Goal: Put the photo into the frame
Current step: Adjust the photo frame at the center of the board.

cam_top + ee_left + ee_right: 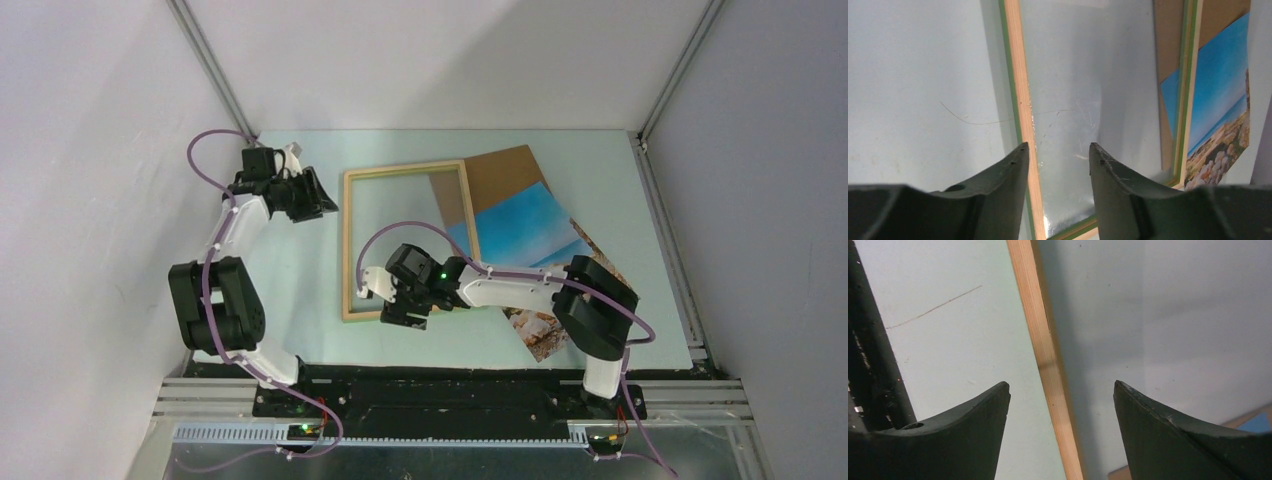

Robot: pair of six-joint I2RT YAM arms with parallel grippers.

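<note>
The frame (347,240) lies flat mid-table with its pale wooden side up and green edges showing. The photo (525,225), blue sky over pale rocks, lies face up to its right, one corner tucked under the frame's right rail. My left gripper (322,200) hovers at the frame's upper left. In the left wrist view the left gripper (1056,150) is open, a frame (1025,125) rail passes between its fingers, and the photo (1218,110) shows at far right. My right gripper (400,305) is over the frame's near rail. That right gripper (1062,387) is open astride the rail (1048,365).
A brown backing board (500,170) lies under the photo at the back right, and the same backing board (1223,15) shows in the left wrist view. Grey walls and metal rails close the table at the back and both sides.
</note>
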